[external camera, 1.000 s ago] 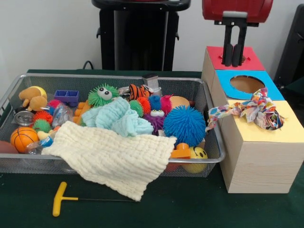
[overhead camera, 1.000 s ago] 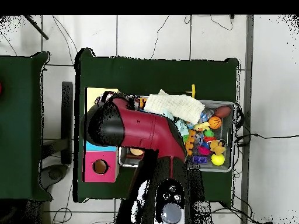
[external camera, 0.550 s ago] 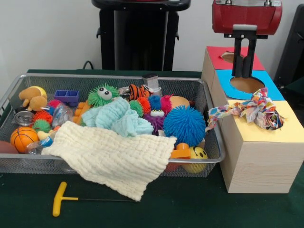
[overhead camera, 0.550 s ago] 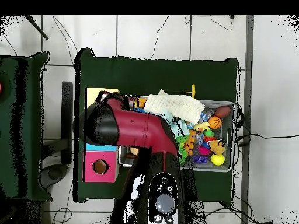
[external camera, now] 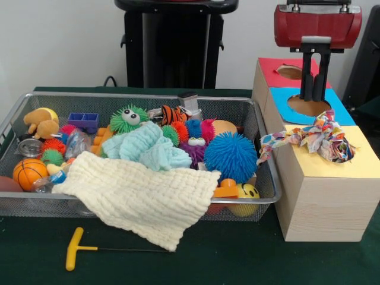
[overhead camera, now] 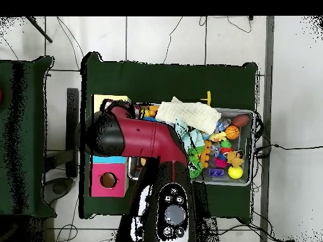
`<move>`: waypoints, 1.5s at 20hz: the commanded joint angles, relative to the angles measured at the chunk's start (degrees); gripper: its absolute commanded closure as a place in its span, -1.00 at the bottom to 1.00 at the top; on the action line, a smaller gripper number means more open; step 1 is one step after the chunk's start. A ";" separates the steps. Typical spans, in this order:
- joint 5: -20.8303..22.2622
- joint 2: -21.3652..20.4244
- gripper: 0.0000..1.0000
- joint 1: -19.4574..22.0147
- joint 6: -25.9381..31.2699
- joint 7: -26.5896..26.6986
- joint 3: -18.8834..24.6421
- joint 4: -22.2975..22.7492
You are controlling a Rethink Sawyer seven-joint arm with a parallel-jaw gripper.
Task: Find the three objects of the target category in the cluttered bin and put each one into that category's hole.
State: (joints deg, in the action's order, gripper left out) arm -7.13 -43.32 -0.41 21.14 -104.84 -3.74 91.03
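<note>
My gripper (external camera: 309,95) hangs shut with nothing in it, its tips just above the round hole of the blue-topped box (external camera: 338,108). Behind it is the red-topped box (external camera: 268,70), in front the yellow-topped box (external camera: 363,159). A multicoloured cloth (external camera: 320,138) sits stuffed in the yellow box's hole, one tail trailing toward the bin. The wire bin (external camera: 266,178) holds a cream cloth (external camera: 142,199) draped over its front rim and a pale teal cloth (external camera: 148,148) among toys. In the overhead view my arm (overhead camera: 132,135) hides the gripper and most of the blue-topped box.
Several toys fill the bin: a blue spiky ball (external camera: 231,155), a green fuzzy ball with an eye (external camera: 127,119), a small basketball (external camera: 28,172), a yellow smiley ball (external camera: 244,199). A yellow T-handle tool (external camera: 74,249) lies on the green table before the bin.
My gripper has shifted only a little, near the blue box's hole. The bin and cloths are unchanged.
</note>
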 commanded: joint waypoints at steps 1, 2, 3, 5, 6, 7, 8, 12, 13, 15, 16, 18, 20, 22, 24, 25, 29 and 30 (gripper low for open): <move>2.22 3.24 1.00 1.38 -3.69 -5.54 5.43 5.30; 2.29 3.42 1.00 1.65 -4.06 -5.44 5.77 5.41; 2.34 3.66 1.00 1.91 -4.32 -5.30 6.08 5.44; 2.48 4.18 1.00 2.46 -4.95 -5.05 6.72 5.47; 2.63 4.40 1.00 2.61 -5.20 -4.93 6.87 5.41; 2.66 4.51 1.00 3.01 -5.45 -4.73 7.39 5.53; 2.76 4.59 1.00 3.18 -5.51 -4.56 7.59 5.45; 2.95 4.71 1.00 3.33 -5.53 -4.54 7.81 5.25; 2.97 4.74 1.00 3.30 -5.54 -4.61 7.80 5.21; 3.04 4.92 1.00 3.13 -5.70 -4.94 7.68 5.07; 3.07 4.98 1.00 3.07 -5.64 -5.05 7.66 5.01; 3.09 5.18 1.00 2.95 -5.64 -5.29 7.68 4.91; 3.07 5.49 1.00 2.64 -5.89 -5.86 7.57 4.96; 2.78 5.73 1.00 2.07 -5.91 -6.60 7.24 5.09; 2.41 5.69 1.00 1.60 -5.66 -7.23 7.01 5.21; 2.31 5.41 1.00 1.24 -4.48 -7.15 6.54 4.81; 2.10 5.18 1.00 1.09 -2.51 -6.70 6.36 4.04; 2.08 5.36 1.00 1.19 -2.57 -6.61 6.54 3.91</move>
State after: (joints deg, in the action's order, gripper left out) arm -5.77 -39.88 0.44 17.32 -104.84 -1.03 91.67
